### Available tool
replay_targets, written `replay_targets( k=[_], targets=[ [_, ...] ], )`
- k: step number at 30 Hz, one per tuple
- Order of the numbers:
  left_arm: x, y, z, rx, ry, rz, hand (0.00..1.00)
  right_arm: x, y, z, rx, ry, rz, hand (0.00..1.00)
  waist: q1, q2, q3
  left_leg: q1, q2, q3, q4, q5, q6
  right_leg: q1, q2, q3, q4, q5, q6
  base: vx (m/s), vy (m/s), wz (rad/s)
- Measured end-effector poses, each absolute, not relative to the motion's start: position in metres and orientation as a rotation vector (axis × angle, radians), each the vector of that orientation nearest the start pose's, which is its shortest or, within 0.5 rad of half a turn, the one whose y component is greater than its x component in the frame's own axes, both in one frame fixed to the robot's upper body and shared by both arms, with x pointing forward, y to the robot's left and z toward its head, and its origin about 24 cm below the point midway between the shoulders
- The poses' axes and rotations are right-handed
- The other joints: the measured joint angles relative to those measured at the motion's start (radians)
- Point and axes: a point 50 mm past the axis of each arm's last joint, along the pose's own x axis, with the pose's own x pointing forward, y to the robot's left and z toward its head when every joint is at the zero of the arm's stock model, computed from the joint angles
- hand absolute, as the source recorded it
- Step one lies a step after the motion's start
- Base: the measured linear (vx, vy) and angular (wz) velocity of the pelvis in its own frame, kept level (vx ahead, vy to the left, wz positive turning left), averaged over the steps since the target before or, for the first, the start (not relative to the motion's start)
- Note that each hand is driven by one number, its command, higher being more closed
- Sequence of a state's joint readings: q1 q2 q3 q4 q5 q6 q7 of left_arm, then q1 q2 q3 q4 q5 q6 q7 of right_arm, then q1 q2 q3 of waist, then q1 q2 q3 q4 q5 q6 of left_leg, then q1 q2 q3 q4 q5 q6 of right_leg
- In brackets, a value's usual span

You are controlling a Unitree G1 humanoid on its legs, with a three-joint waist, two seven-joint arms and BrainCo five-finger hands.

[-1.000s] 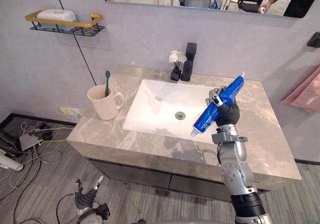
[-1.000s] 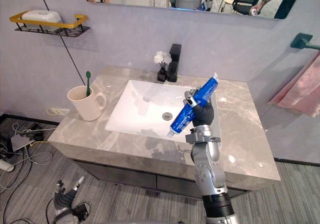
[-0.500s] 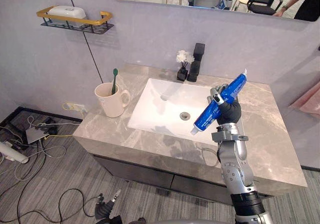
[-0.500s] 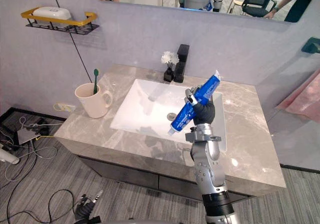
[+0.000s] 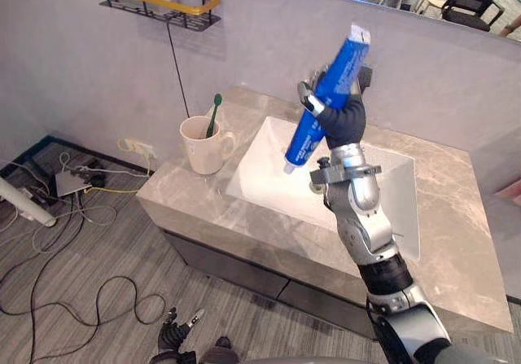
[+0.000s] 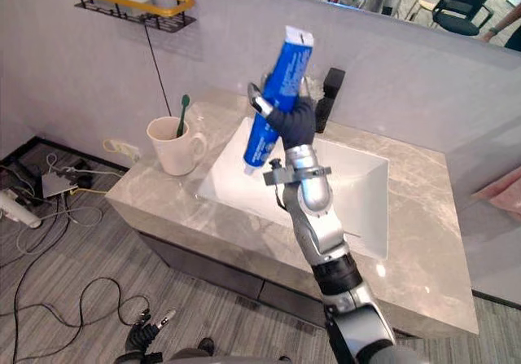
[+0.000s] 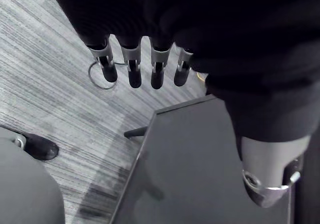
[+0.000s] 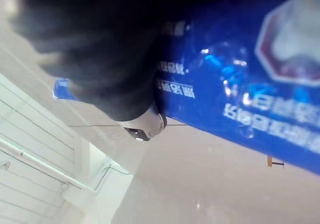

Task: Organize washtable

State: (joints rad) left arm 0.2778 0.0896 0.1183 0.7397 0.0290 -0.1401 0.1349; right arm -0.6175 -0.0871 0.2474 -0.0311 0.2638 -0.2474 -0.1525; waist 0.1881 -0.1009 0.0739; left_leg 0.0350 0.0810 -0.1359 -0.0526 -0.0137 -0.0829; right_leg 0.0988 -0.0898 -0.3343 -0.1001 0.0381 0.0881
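Note:
My right hand (image 5: 340, 116) is shut on a large blue toothpaste tube (image 5: 327, 95), held high over the white sink (image 5: 383, 193) with its white cap pointing down and left. The tube's blue body (image 8: 240, 83) crosses the right wrist view beside my thumb (image 8: 142, 126). A cream mug (image 5: 203, 144) with a green toothbrush (image 5: 214, 113) in it stands on the marble counter (image 5: 195, 205) left of the sink. My left hand (image 7: 145, 66) hangs low over the grey floor, fingers straight.
A black faucet (image 6: 328, 97) stands behind the sink. A gold-railed wall shelf (image 5: 159, 2) with a white soap dish hangs upper left. A mirror runs along the wall. Cables lie on the floor (image 5: 57, 242) at left. A pink towel (image 6: 501, 197) hangs at right.
The whole view has shifted, so the camera moved. My right hand has raised the tube higher and further left, nearer the mug, and turned it more upright.

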Motion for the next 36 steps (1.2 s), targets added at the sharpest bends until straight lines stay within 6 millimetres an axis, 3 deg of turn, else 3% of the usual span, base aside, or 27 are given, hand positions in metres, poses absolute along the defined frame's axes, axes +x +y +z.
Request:
replay_targets(
  k=[6,14,18,29,36],
  targets=[
    [0.098,0.220,-0.132,0.175,0.839,0.268,0.00,0.309,-0.057,0.265,0.059,-0.913,0.237,1.00,0.045,-0.020,0.028,-0.025,-0.005,-0.048,0.000,0.011,-0.004,-0.001,0.000,-0.049,0.000,-0.009,-0.001,0.00,-0.010,0.24],
    [0.106,0.222,-0.130,0.210,0.821,0.235,0.00,0.323,-0.048,0.294,-0.049,-0.966,0.170,1.00,0.081,-0.040,0.062,-0.073,-0.015,-0.096,0.010,0.016,-0.004,-0.017,-0.004,-0.099,0.000,-0.014,0.003,0.01,0.000,0.18],
    [0.111,0.222,-0.128,0.233,0.811,0.207,0.00,0.332,-0.047,0.300,-0.081,-0.951,0.135,1.00,0.103,-0.044,0.085,-0.083,-0.016,-0.104,0.018,0.016,-0.004,-0.019,-0.004,-0.106,0.000,-0.014,0.003,0.00,0.002,0.09],
    [0.114,0.222,-0.129,0.241,0.813,0.202,0.00,0.351,-0.045,0.299,-0.125,-0.877,0.084,1.00,0.117,-0.042,0.113,-0.118,-0.024,-0.132,0.035,0.016,-0.005,-0.030,-0.005,-0.134,0.000,-0.016,0.004,0.00,0.001,0.07],
    [0.122,0.222,-0.128,0.253,0.799,0.189,0.00,0.355,-0.041,0.312,-0.147,-0.873,0.077,1.00,0.129,-0.045,0.152,-0.138,-0.031,-0.154,0.043,0.017,-0.007,-0.036,-0.008,-0.158,0.000,-0.016,0.004,0.01,0.001,0.09]
  ],
)
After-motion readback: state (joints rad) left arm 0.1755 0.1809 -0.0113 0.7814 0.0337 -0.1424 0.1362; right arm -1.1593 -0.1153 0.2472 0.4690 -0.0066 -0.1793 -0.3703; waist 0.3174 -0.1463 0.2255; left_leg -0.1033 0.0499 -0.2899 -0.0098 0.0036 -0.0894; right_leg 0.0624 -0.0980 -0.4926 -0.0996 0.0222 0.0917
